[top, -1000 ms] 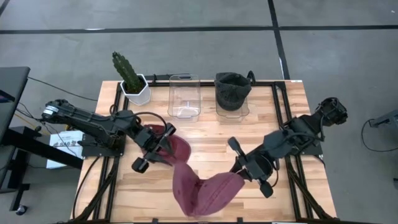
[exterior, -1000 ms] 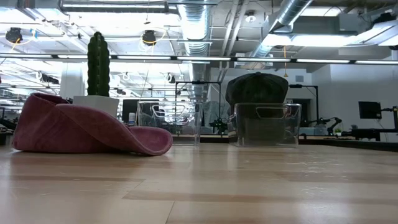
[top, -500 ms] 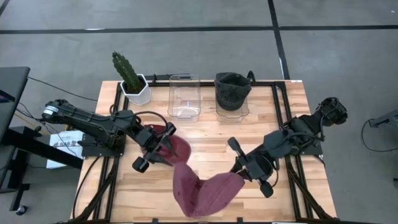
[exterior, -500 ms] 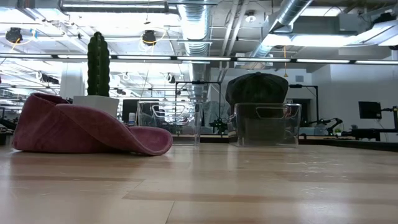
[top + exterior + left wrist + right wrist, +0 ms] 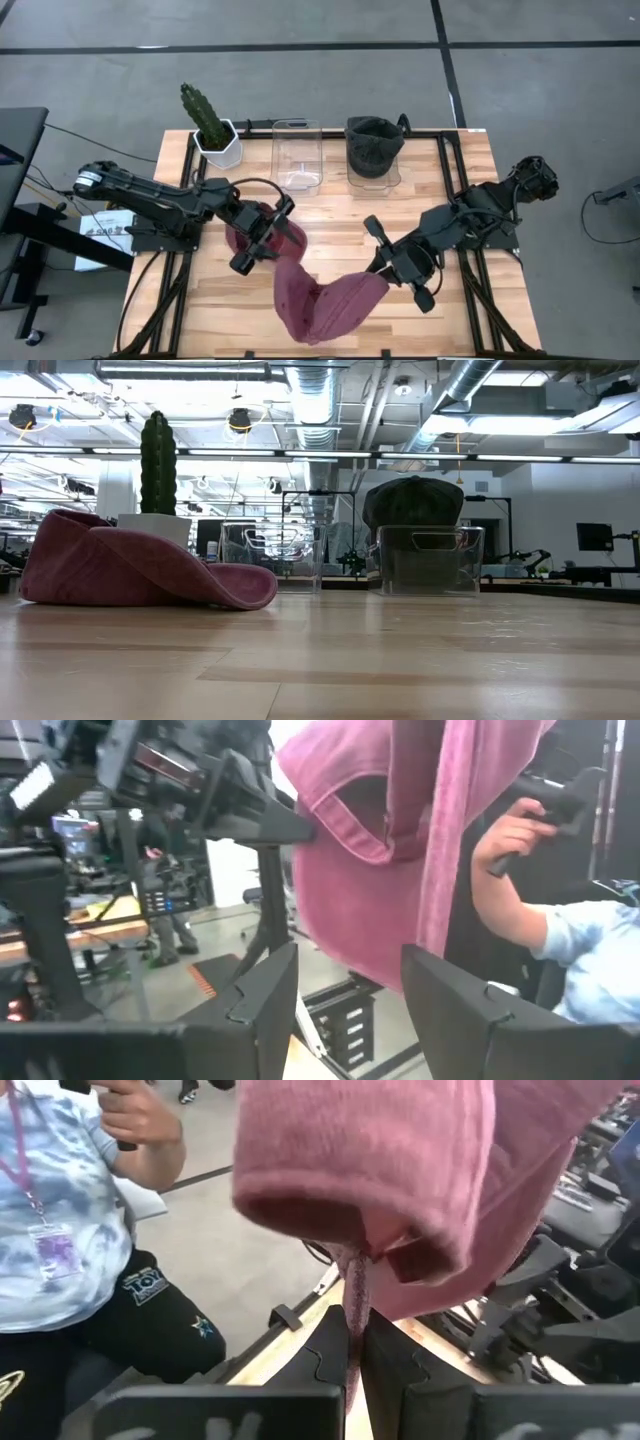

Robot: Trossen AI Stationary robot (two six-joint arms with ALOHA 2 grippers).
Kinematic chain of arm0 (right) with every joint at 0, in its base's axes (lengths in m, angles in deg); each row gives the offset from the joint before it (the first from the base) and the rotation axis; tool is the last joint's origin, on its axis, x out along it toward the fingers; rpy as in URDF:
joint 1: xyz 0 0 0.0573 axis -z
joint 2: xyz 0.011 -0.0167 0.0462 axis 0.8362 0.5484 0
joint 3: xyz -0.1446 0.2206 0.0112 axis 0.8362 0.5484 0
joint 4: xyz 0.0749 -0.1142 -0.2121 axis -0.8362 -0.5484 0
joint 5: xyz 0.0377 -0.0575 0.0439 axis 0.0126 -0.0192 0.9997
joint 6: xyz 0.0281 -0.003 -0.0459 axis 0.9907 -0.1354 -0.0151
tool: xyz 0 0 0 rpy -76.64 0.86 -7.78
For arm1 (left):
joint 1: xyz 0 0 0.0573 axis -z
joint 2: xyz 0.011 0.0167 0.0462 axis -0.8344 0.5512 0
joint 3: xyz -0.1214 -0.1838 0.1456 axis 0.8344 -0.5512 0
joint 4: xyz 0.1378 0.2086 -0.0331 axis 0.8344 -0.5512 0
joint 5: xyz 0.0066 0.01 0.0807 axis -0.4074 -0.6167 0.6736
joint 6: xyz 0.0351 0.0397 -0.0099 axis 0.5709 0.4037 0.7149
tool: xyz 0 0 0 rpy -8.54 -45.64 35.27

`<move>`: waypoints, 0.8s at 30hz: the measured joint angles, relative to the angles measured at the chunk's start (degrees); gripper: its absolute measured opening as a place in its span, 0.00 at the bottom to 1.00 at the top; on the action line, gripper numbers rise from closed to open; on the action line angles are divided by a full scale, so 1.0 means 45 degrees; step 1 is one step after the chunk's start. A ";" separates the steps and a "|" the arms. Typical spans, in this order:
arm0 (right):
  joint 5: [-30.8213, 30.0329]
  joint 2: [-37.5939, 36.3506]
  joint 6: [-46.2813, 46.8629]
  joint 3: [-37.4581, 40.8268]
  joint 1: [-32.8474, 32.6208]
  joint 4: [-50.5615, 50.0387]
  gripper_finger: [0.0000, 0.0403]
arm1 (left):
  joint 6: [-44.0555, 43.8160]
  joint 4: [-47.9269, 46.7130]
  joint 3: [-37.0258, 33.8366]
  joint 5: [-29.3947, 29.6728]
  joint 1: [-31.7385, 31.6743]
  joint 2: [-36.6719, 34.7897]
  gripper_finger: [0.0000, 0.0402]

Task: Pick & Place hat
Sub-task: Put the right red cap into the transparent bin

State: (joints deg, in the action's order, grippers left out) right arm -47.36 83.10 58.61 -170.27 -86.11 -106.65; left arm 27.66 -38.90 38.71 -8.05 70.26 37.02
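Observation:
A maroon hat (image 5: 320, 305) is slung between my two grippers over the wooden table (image 5: 460, 180), and its middle sags toward the near edge. My right gripper (image 5: 385, 270) is shut on its right end. My left gripper (image 5: 265, 235) stands open at the hat's left end, one finger on either side of the cloth (image 5: 360, 890). In the low view a maroon hat (image 5: 130, 572) lies on the tabletop at the left, with no gripper in sight. Whether it is the same hat I cannot tell. My left gripper has its open fingers (image 5: 265, 1000) on either side of the hat's left end; whether they touch the cloth I cannot tell. My right gripper pinches a thin strip of the hat's edge (image 5: 352, 1295) between its two shut fingers. It comes from the table's right, slanting a little downward. The hat's body (image 5: 380, 1170) bulges beyond the fingertips, its rim folded over.
At the table's far edge stand a cactus in a white pot (image 5: 212, 125), a clear bin (image 5: 297, 155) and a second clear bin with a dark hat on it (image 5: 375, 148). A seated person with a hand controller shows beyond the table (image 5: 520, 910) (image 5: 70, 1230).
My left gripper has gone toward the table's right edge, along the hat's left end. The hat's sagging middle has shifted a little to the left. My right gripper keeps its hold.

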 joint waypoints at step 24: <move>-0.0142 0.0000 0.0126 0.0000 -0.0394 -0.0204 0.00 | 0.0016 0.0174 0.0000 -0.0281 0.0643 -0.0158 0.43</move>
State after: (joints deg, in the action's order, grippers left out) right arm -48.00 83.10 59.18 -170.27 -87.88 -107.57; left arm 27.73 -38.11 38.71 -9.31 73.15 36.31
